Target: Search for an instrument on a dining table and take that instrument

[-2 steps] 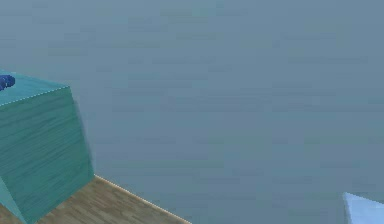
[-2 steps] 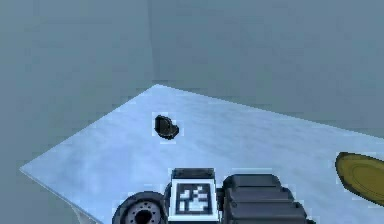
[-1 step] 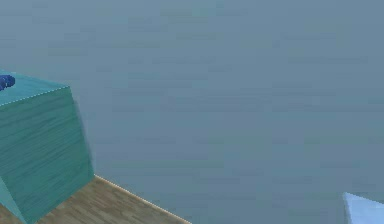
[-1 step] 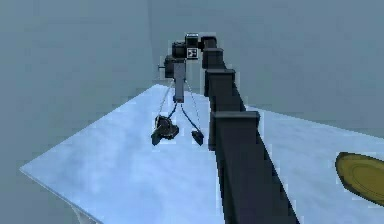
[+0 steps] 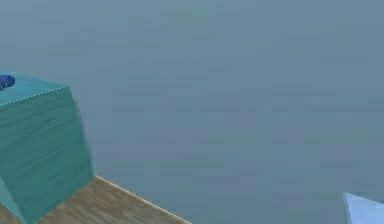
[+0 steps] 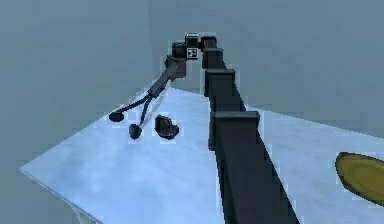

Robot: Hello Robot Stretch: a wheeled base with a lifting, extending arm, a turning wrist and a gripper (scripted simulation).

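Note:
In the arm side view my arm [image 6: 235, 120] reaches out over a pale blue-white tabletop [image 6: 130, 175]. The gripper [image 6: 126, 121] hangs at its far end, its thin fingers [image 6: 150, 98] slanting down toward the table's far left corner. A small dark blob [image 6: 165, 126] lies on the table just right of the fingertips. The gripper holds nothing. A rounded olive-yellow object [image 6: 362, 172] lies on the table at the arm side view's right edge, cut off by the frame.
A teal block-shaped piece of furniture [image 5: 40, 145] stands at the forward view's left, with a dark blue thing [image 5: 5, 82] on top. Wooden floor [image 5: 105, 205] runs beside it. A blue-grey wall [image 5: 220, 90] is close ahead. A pale table corner [image 5: 366, 209] shows at bottom right.

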